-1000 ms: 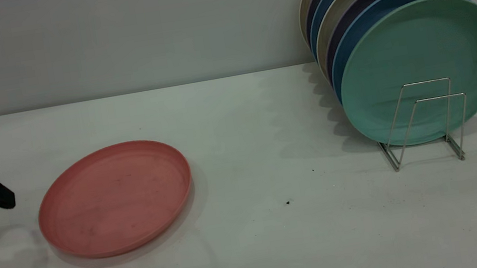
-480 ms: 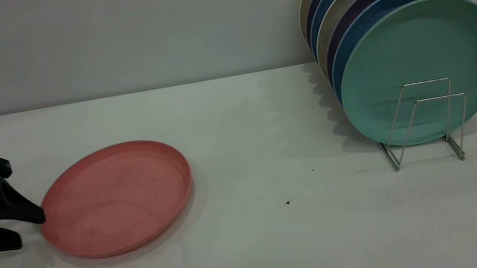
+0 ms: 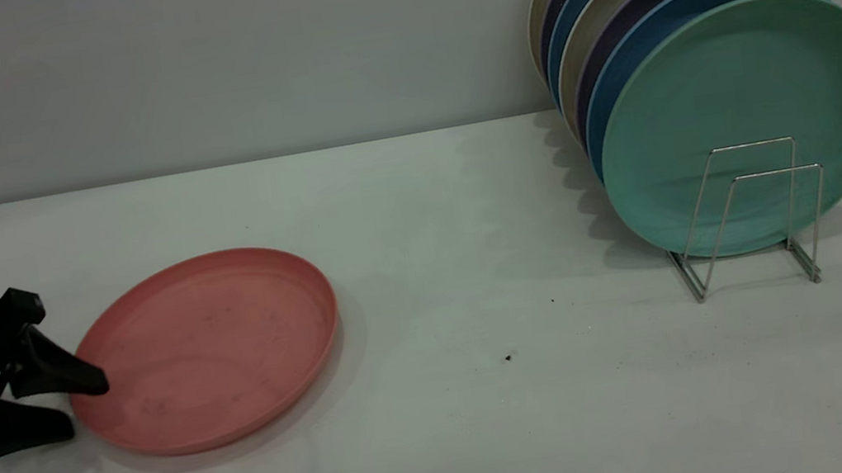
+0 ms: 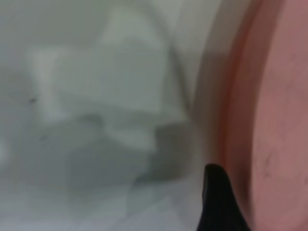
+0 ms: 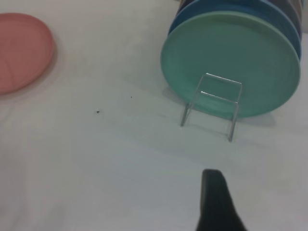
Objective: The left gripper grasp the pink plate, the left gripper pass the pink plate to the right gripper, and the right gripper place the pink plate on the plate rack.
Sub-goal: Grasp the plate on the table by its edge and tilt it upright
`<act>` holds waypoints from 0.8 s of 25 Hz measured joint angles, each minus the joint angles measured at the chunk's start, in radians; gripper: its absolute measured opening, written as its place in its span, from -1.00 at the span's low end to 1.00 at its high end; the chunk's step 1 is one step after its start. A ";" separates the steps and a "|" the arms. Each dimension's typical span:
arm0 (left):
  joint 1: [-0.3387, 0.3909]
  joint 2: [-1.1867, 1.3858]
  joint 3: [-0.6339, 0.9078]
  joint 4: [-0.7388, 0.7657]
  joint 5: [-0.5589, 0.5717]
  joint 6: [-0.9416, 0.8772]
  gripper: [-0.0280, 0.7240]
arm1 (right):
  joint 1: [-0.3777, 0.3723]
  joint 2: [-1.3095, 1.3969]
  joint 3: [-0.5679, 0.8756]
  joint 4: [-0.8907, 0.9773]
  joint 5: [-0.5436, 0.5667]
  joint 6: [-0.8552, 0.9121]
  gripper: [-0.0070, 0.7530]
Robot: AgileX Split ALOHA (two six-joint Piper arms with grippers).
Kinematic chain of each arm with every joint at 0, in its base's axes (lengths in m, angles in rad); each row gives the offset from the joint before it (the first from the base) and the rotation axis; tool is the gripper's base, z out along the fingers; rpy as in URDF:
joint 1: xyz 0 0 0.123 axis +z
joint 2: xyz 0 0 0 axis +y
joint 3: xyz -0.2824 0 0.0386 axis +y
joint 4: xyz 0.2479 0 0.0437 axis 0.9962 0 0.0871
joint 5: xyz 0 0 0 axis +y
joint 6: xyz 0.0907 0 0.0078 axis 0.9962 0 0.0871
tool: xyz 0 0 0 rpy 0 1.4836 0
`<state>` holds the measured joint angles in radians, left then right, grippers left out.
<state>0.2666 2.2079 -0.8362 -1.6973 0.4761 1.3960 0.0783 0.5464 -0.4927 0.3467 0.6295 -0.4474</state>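
- The white table point(image 3: 450, 432) fills the lower two thirds of the exterior frame, with a plain grey wall point(image 3: 195, 62) behind it; a broad bare stretch lies between the left-hand and right-hand objects, marked only by a few dark specks point(image 3: 507, 357).
- At the right of the frame, a row of upright plates leans back toward the wall, the mint-green plate point(image 3: 746, 121) in front and blue plates point(image 3: 618, 73) behind it.
- The pink plate point(image 3: 208, 347) lies flat on the table at lower left, well apart from the rack, its right and near edges free.
- The plate rack point(image 3: 752, 220) stands at lower right; two wire loops in front of the green plate stand vacant.
- The left gripper point(image 3: 83, 404) sits at the frame's left edge, jaws spread: the upper tip reaches over the plate's left rim, the lower tip rests low just outside it.
- Compared with half a second ago, the gripper is farther right, its upper tip now over the rim instead of short of it; the plate lies where it was.
- The right gripper point(image 5: 219, 202) shows only one dark finger in its wrist view, above the table short of the rack; whether it is spread cannot be told.
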 joint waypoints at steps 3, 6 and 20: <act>0.000 0.023 0.000 -0.050 0.028 0.038 0.29 | 0.000 0.000 0.000 0.000 0.000 0.000 0.25; 0.000 0.045 0.000 -0.058 0.031 0.048 0.23 | 0.000 0.000 0.000 0.000 0.000 0.000 0.25; 0.000 0.072 -0.010 -0.068 0.075 0.111 -0.88 | 0.000 0.000 0.001 0.075 0.003 0.000 0.26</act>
<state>0.2666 2.2802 -0.8459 -1.7656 0.5507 1.5067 0.0783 0.5464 -0.4918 0.4214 0.6325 -0.4474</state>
